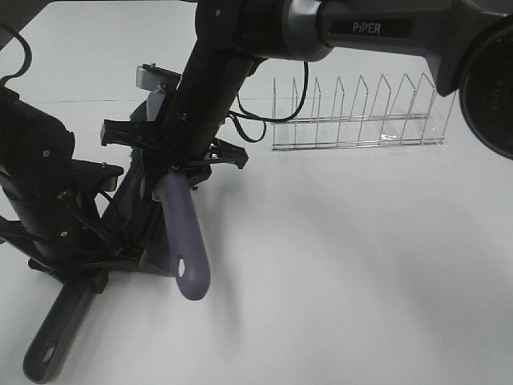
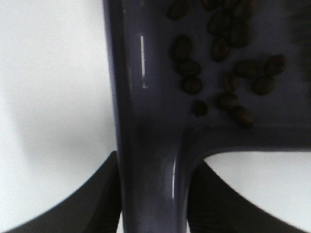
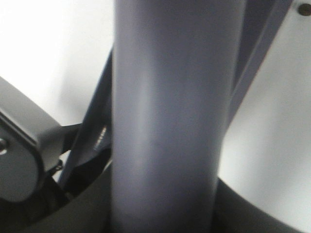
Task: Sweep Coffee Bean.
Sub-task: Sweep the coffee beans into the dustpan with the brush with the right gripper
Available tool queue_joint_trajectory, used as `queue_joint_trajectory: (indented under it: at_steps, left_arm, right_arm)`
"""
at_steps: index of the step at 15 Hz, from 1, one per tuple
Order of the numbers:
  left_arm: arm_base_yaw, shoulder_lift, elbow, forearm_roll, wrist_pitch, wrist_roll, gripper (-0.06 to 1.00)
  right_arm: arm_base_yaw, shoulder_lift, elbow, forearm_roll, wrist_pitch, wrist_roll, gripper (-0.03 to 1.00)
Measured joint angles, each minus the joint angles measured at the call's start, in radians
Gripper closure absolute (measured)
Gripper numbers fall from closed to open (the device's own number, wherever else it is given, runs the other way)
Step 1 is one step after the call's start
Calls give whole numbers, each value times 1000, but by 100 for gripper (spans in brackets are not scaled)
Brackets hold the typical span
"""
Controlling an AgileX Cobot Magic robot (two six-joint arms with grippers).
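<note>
Position: coffee beans (image 2: pixel 218 73) lie inside dustpan (image 2: pixel 146 97), clustered near back wall where handle joins. We see left gripper (image 2: pixel 153 167) clamped on that handle. Beans sit ahead of it and to the right of handle's long axis, so left arm is nearer. Right gripper (image 3: pixel 165 194) clamped on brush handle (image 3: pixel 165 97), tilted. We judge next move depends on keeping pan level.
</note>
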Motion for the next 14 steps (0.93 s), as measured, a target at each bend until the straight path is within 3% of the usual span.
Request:
queue_joint_trajectory:
  at_steps: [2,4,8,14]
  left_arm:
    - [0,0,0,-1,0,0,62]
    - [0,0,0,-5,0,0,62]
    - [0,0,-1,-8,-2,0,62]
    - [0,0,-1,-10,-2,0,62]
  right_arm:
    - [0,0,-19,-98,59,9,64]
    - [0,-5,-52,-264,159,18,64]
    - [0,-50,-63,-439,181,18,64]
    - [-34,-116,-14,-560,183,4,64]
